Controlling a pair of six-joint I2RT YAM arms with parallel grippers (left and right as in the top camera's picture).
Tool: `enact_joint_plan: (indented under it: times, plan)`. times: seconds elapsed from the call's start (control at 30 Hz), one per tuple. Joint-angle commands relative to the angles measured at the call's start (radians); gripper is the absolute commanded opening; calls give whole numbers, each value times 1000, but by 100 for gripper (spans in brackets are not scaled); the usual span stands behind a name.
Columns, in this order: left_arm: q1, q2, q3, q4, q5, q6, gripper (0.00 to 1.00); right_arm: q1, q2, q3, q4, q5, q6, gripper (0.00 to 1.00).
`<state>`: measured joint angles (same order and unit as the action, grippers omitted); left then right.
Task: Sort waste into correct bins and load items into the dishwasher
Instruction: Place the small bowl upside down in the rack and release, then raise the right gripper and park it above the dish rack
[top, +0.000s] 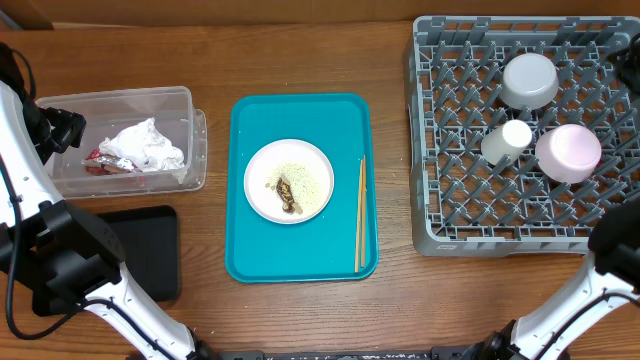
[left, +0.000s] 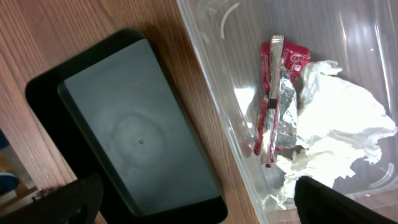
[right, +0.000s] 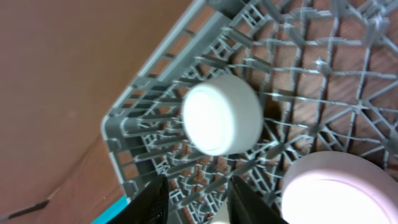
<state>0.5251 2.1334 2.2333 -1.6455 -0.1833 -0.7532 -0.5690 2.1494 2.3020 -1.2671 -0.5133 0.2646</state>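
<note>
Overhead: at the centre of the wooden bench (top: 300, 50), a teal serving tray (top: 250, 250) carrying the round plate (top: 315, 160), white rice (top: 305, 178) and brown scraps (top: 288, 195) on it. The chopsticks (top: 360, 215) side by side along the tray's 3 o'clock edge, just beside the plate. At 9 o'clock, the clear tub (top: 190, 105) holding crumpled napkins (top: 148, 145) and a bit of red wrapper (top: 98, 160). At 8 o'clock, just below the tub, the flat black tray (top: 150, 250). At 3 o'clock, the grey dish rack (top: 450, 220), loaded with the light grey bowl (top: 530, 80) toward its 12 o'clock side, the small white cup (top: 508, 140) near its middle and the pink bowl (top: 568, 152) just beside the cup at 3 o'clock (both bowls bottom-up, by the look of them).

Left wrist: left fingers (left: 336, 202) spread wide, dark tips at 7 and 5 o'clock, gripping nothing. Black tray at 9 o'clock, the tub's clear wall running beside it. Inside the tub, the red wrapper with its silver lining at centre right, napkins at 4 o'clock.

Right wrist: right fingers (right: 152, 199) at 6 o'clock, parted by a modest gap, nothing between them, above the dish rack's pegs. Light grey bowl (near white in this light) at centre, near the rack's corner; pink bowl at 5 o'clock.
</note>
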Motion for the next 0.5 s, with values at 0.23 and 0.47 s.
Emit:
enact_joint_plan:
  times: [0.23,0.47]
  plan:
    - [-4,-39,1,2,0,-10,100,226,15,-25,56,305,23,12]
    - [-4,-39,1,2,0,-10,100,345,44,-25,29,241,-6,4]
